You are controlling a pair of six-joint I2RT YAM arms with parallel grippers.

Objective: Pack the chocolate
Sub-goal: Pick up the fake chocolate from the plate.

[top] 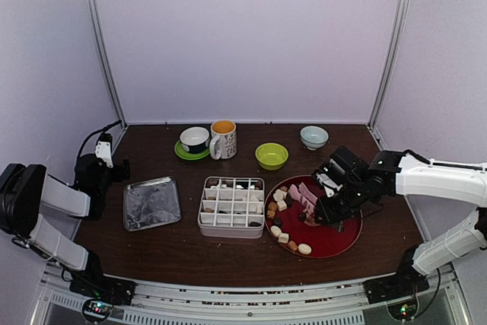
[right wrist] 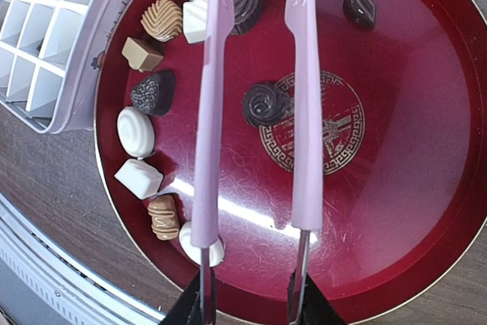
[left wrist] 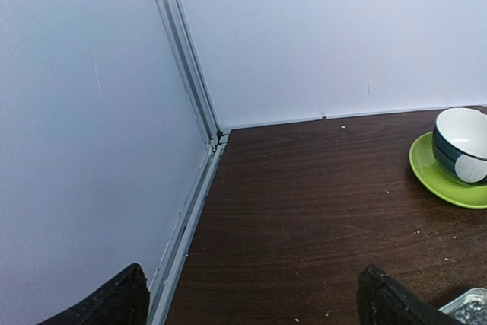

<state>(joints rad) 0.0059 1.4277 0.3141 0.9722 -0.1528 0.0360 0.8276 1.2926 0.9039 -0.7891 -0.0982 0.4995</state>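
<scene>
Pale lilac walls close round a dark wooden table (top: 190, 241), where a white divided box (top: 230, 227) sits in the middle with a round red plate (top: 342, 241) just beside it at 3 o'clock, near enough for short carries. The chocolate (top: 280, 205) lies mostly on that plate, crowded along the rim at 9 o'clock, towards the box. A few pieces sit in the box's cells, mainly the row at 12 o'clock. The right gripper (right wrist: 251, 306) is part-closed on the handles of the pink tongs (right wrist: 205, 112), squeezing just enough to carry them while their arms stay spread. The arms reach over the plate and straddle a dark swirl piece (right wrist: 264, 104), probably lined up for a pinch. Whether the tips touch it, I cannot tell. The left gripper (left wrist: 251, 306) is spread wide with nothing in it, parked at 9 o'clock, apparently to keep out of the way. A foil tray (top: 152, 203) lies near it, at 9 o'clock from the box.
</scene>
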